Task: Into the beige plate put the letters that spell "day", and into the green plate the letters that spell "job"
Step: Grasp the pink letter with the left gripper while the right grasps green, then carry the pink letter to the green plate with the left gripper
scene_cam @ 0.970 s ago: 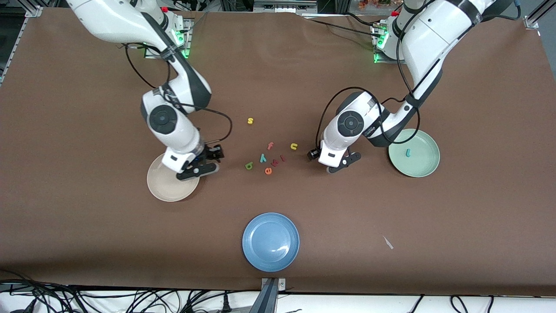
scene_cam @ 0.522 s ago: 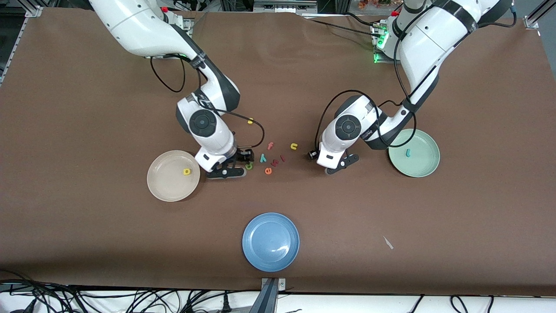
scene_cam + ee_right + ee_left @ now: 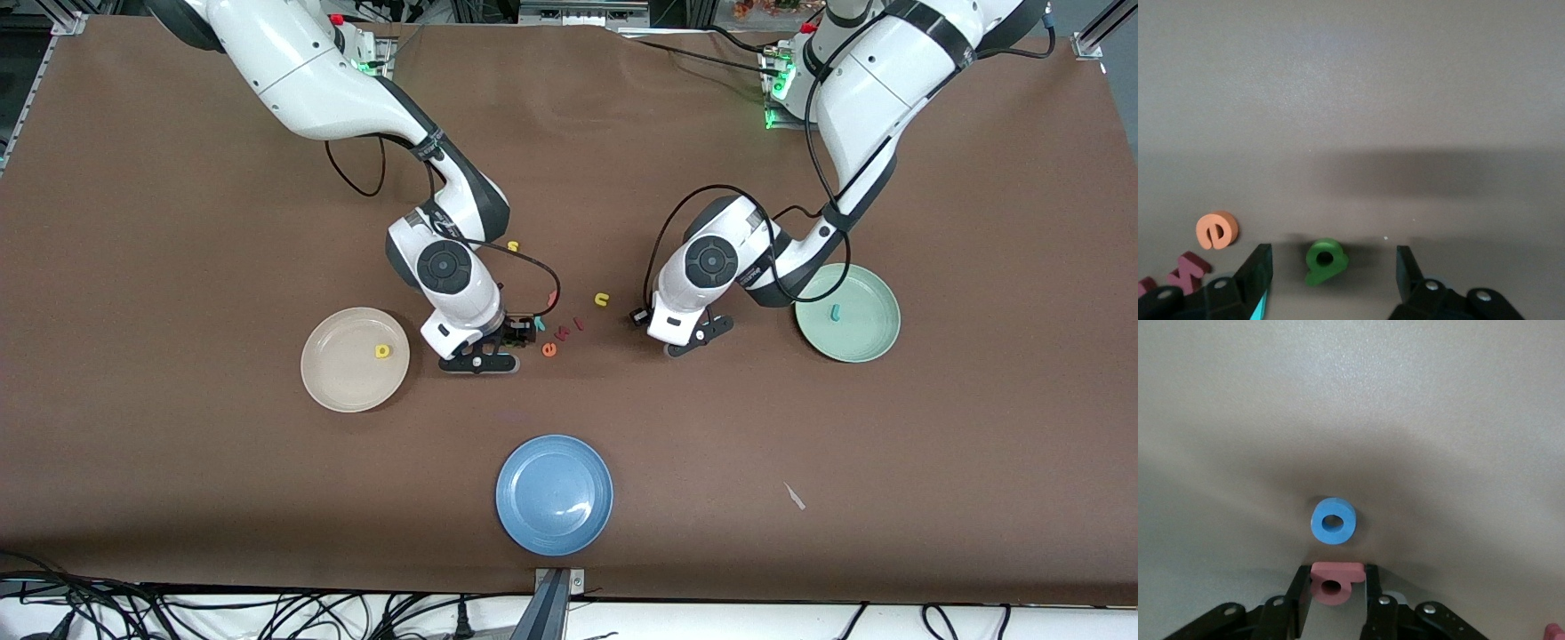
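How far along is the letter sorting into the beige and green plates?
Done: the yellow d lies in the beige plate, the teal j in the green plate. In hand: the left gripper grips the pink b, and the right gripper stands open around the green a. Left: the blue o, teal y and several more letters, none in a plate.

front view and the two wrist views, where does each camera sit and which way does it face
front view: high across the table, facing the bases; right arm and left arm show.
left wrist view: looks down; jaws grip pink b, by blue o.
right wrist view: looks down; open jaws flank green a.
shared with front: orange e.
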